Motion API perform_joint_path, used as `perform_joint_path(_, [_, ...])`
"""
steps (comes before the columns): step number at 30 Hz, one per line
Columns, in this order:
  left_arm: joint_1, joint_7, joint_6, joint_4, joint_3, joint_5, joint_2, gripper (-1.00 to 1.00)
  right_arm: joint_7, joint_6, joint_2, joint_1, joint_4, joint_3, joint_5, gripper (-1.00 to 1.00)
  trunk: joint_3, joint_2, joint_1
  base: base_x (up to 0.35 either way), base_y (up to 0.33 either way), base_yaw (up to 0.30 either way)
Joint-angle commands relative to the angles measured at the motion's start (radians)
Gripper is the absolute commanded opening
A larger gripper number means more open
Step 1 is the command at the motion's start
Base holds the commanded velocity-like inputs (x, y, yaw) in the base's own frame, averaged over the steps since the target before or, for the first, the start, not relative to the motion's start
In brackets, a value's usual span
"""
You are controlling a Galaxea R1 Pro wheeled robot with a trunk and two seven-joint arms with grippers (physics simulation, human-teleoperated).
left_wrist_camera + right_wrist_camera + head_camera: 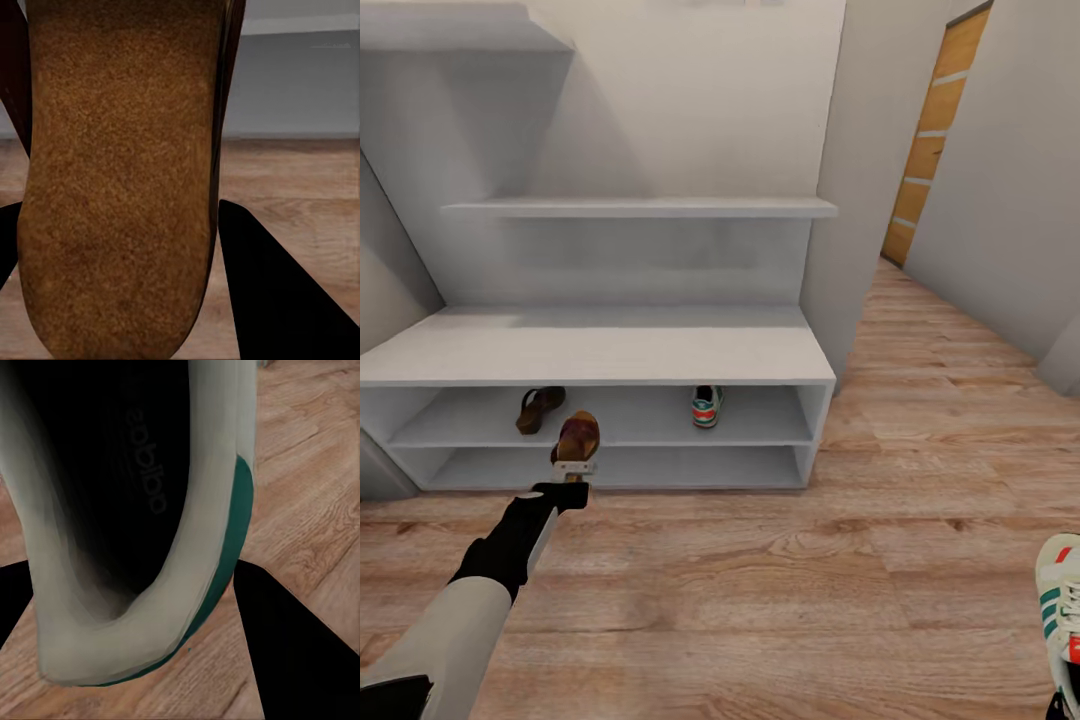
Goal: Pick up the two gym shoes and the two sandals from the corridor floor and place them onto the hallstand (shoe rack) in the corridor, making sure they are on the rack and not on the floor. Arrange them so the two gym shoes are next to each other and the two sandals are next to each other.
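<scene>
Brown leather sandal [577,437] sits clamped in the left gripper [573,468], heel end at the fingers, toe pointing toward the hallstand [600,350]. Left wrist view: its tan footbed [120,187] runs straight out between the two black fingers [277,292], jaws closed on it. In the head view the held sandal is just in front of the upper open shelf [660,425], at its left half, above the wood floor [760,590]; I can't tell whether it touches the shelf edge.

Second sandal [538,408] lies on that same upper shelf, just left of and behind the held one, close but apart.

One gym shoe [706,405] is also on the upper shelf, right of centre, heel tab facing out, well apart from both sandals.

Right gripper [142,660]: closed on the other gym shoe [135,525], heel collar between the dark fingers [292,660], green trim on its outer side. Head view shows that shoe [1062,610] at the lower right edge, over the floor, well away from the hallstand.

Bench top, lower shelf and back-panel ledges carry no shoes.
</scene>
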Motion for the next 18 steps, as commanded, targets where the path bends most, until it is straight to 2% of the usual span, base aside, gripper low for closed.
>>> perform_joint_path(1, [0.0,-0.007,0.005,-0.002,0.003,-0.012,-0.001,-1.0,-0.004,-0.003,0.0,-0.001,0.0,-0.005,0.01,-1.0,-0.001,0.0,0.0,0.177,0.291,0.0])
perform_joint_path(5, [0.0,-0.008,0.006,-0.002,0.002,-0.012,-0.001,-1.0,-0.004,-0.003,0.0,-0.001,0.0,-0.005,0.01,-1.0,-0.001,0.0,0.0,0.102,0.243,0.0])
perform_joint_path(13, [0.0,-0.01,0.007,-0.014,0.001,-0.012,-0.001,-1.0,-0.005,-0.003,0.005,-0.001,-0.002,-0.005,0.01,-1.0,-0.001,0.0,0.0,0.012,0.039,0.0])
perform_joint_path(18, [0.0,-0.009,0.007,-0.014,-0.006,-0.013,-0.005,-1.0,-0.006,-0.003,0.006,-0.001,-0.003,-0.005,0.01,-1.0,-0.023,-0.035,0.019,0.001,0.002,0.0])
